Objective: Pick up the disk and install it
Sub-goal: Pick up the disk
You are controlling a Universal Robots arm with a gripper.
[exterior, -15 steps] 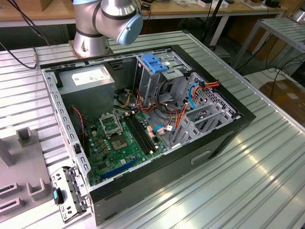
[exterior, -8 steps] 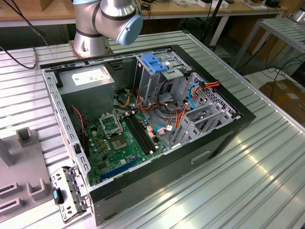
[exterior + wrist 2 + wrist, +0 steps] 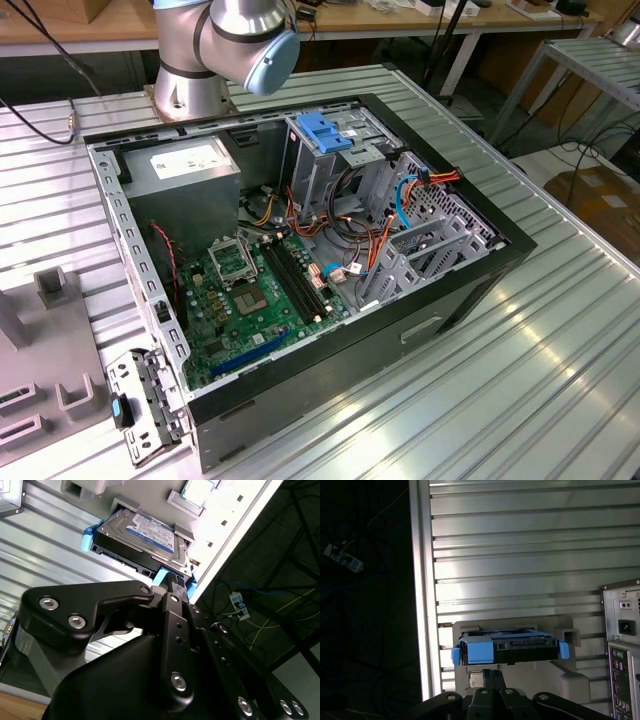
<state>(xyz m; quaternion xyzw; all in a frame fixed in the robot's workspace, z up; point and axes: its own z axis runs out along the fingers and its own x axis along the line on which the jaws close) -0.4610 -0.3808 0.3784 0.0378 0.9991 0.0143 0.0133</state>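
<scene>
1. Starting at the gripper (image 3: 174,582): black, sitting right at the near short end of the disk (image 3: 145,535), just beside a tab of the blue rails (image 3: 86,539) in the second wrist view. Shut, with nothing held between the fingers.

2. Directly ahead of the gripper: the disk, standing on edge with the label facing sideways, cradled in a grey holder (image 3: 570,685) on the slatted metal table (image 3: 45,545). Apparently not yet lifted.

3. On handling, as a judgement only: probably stiff and rather heavy for so flat a thing, with smooth metal faces that could slip. Better to take hold across the thickness at the near end, or over the two long edges on the rails. Better also to keep off the label face and the connector side. Plastic rails perhaps a little flexible. Sensitive to knocks, so no bumping against the holder walls.

4. Farther off, to one side of the holder in the first wrist view: the back panel of the computer case (image 3: 622,645), on the same table, well apart from the disk.

5. Farthest, in the exterior view: inside the opened case, a metal drive cage (image 3: 320,175) with a blue latch (image 3: 325,130) on top, close to the base of the arm (image 3: 230,40). Installing not yet done, judging from the disk in its holder.
</scene>
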